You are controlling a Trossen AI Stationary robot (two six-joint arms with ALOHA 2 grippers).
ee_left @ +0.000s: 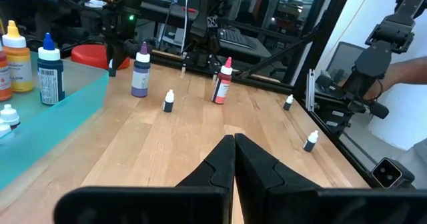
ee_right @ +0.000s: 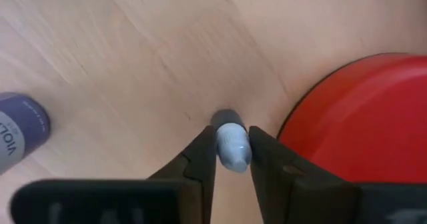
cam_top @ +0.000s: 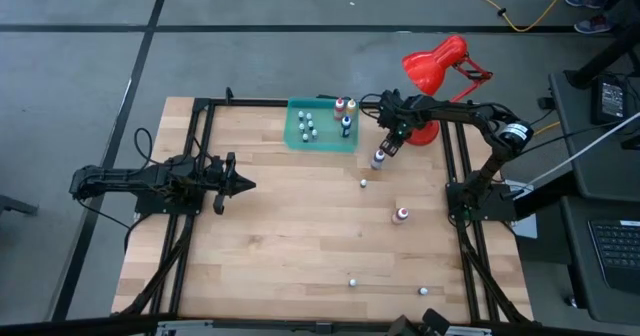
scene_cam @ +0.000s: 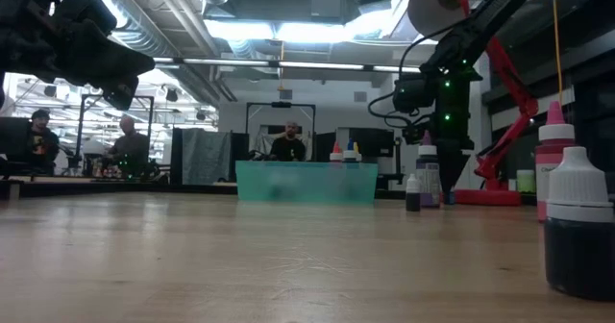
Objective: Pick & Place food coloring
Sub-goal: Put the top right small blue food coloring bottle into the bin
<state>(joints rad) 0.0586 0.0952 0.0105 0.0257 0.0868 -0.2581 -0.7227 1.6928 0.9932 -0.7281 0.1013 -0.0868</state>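
Now | wooden table [cam_top: 280, 236] | right pincer [ee_right: 230, 151] clamps small bottle [ee_right: 233, 146] | left pincer [ee_left: 233, 159] together

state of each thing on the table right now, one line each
right gripper: jaws closed around a small bottle
small bottle: upright, pale cap between the jaws, beside the lamp base
purple bottle: upright on the table, free
pink bottle: upright, free
green tray: holds several bottles
left gripper: jaws shut, empty, waiting at the left
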